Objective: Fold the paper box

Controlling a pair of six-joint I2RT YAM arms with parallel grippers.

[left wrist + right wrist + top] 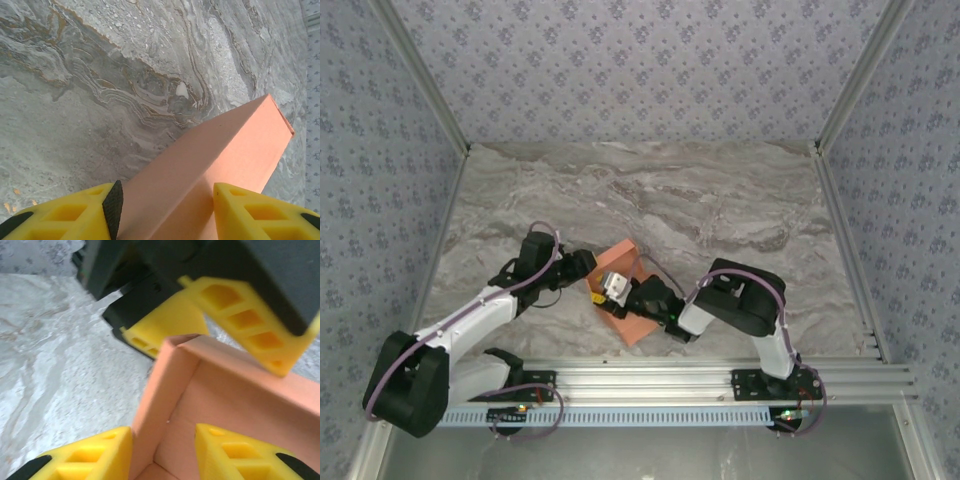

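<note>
The paper box [638, 318] is salmon-orange card with raised walls, lying on the marble table between my two arms. My left gripper [588, 272] reaches it from the left. In the left wrist view the box [220, 150] fills the span between the yellow fingers of the left gripper [167, 200], and the black left pad [114, 207] presses on its side. My right gripper [165, 440] stands open astride one upright wall [160, 385]: one finger outside and touching it, the other inside the box and apart from it. The left gripper's fingers [170, 325] sit well short of the box's far corner.
The marble tabletop [650, 190] stretches bare behind the box. Patterned walls close it in at the back and both sides. An aluminium rail [720, 378] carrying both arm bases runs along the near edge, and a rail [845, 250] lines the right side.
</note>
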